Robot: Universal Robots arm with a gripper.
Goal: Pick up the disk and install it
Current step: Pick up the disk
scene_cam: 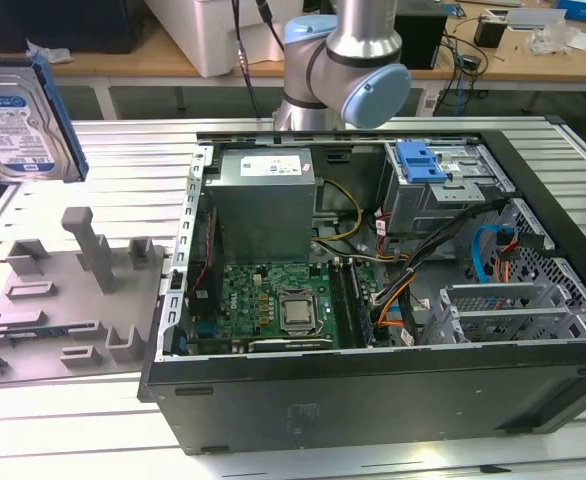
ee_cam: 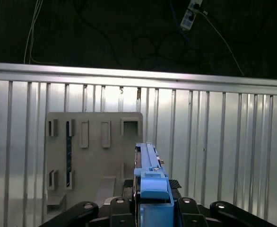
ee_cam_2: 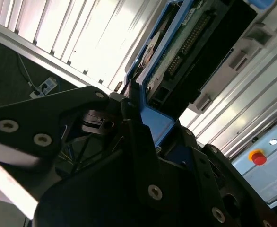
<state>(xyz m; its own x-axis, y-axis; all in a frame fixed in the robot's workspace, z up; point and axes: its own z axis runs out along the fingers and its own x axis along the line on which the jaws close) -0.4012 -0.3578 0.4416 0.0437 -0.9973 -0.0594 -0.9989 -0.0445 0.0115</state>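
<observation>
I have the disk (scene_cam: 15,115) off the table (scene_cam: 123,150), held in the air over the table's edge at the exterior view's left. The gripper (ee_cam: 151,183) is clamped on it, with black fingers (ee_cam_2: 134,127) pressed against the blue frame in both wrist views.

In the first wrist view the disk stands edge-on above a grey plate (ee_cam: 93,151). That plate lies flat on the slatted table near the same edge and carries slots and upright posts. Just beside the plate is the open case (scene_cam: 373,400), lying on its side across the table's middle. Its near wall rises between the plate and the parts inside.

At the case's far corner a drive cage (scene_cam: 443,205) carries a blue latch (scene_cam: 420,160), and orange, black and blue cables (scene_cam: 413,270) cross below it. A grey box (scene_cam: 263,205) with a white sticker sits beside the cage, above the board (scene_cam: 273,300). The arm (scene_cam: 343,50) rises behind the case.

The disk is a flat silver rectangle in a blue plastic frame. In the exterior view its face is towards the camera, with a blue-and-white label bearing print. The second wrist view shows its green circuit side (ee_cam_2: 190,42).
</observation>
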